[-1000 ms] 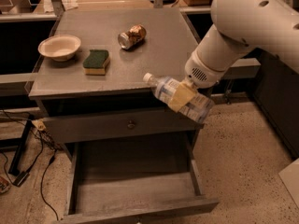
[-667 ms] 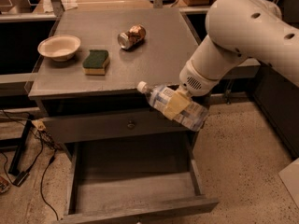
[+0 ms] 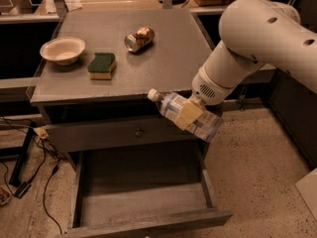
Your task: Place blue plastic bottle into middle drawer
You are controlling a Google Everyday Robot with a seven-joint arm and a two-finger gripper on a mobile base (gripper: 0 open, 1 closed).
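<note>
Held tight in the gripper (image 3: 188, 114) by the table (image 3: 148, 68) edge: blue plastic bottle (image 3: 167, 103), cap toward ten o'clock. Down toward seven o'clock for the open middle drawer (image 3: 143, 202).

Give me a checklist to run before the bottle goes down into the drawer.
1. Grip: ok; hand shut on bottle, by the front right edge of the tabletop.
2. Open drawer: ok.
3. Free drawer floor: ok, nothing seen on it.
4. Low enough to release: not ok, bottle up at tabletop level.
5. Clear of drawer's right wall: cannot tell.
6. Path free of can, sponge, bowl: ok, all back on the tabletop.
</note>
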